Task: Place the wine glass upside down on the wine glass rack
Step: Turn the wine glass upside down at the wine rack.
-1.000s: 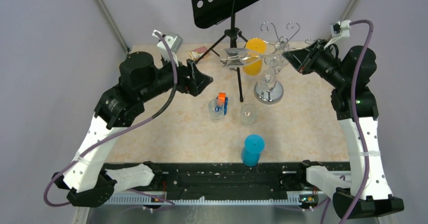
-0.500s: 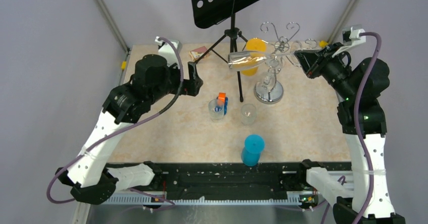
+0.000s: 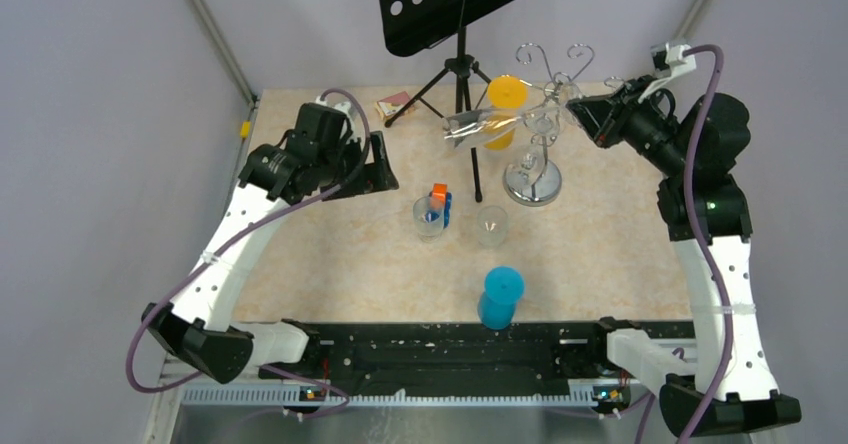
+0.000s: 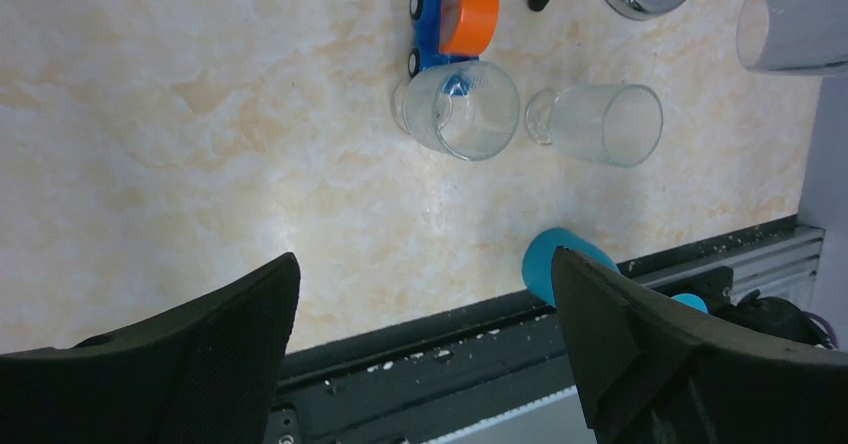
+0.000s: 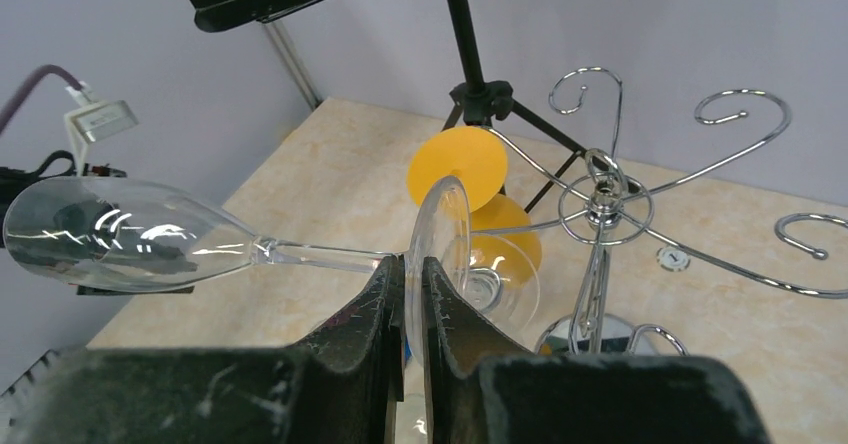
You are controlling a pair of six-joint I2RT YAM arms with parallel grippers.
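Your right claw (image 5: 412,294) is pinched narrow on the round foot of the wine glass (image 5: 120,236), gripping the foot's edge between both fingers. The glass hangs in the air on its side, its stem level and its bowl pointing left, above the far right part of the counter (image 3: 620,244). It sits just to the left of the wine glass rack (image 5: 603,204), whose curled hook arms spread out beside the foot. You cannot tell from these views whether glass and wire touch. The glass is not yet hung on any hook. In the top view the bowl crosses in front of the orange cup (image 3: 506,104) and the black music stand (image 3: 455,4). Your left claw (image 4: 422,262) is spread wide and holds nothing, hovering over the left side of the counter. Below it stand two small clear glasses (image 4: 465,109), side by side, with a blue toy car (image 4: 430,19) just beyond them and a blue cup (image 3: 500,297) near the front edge.
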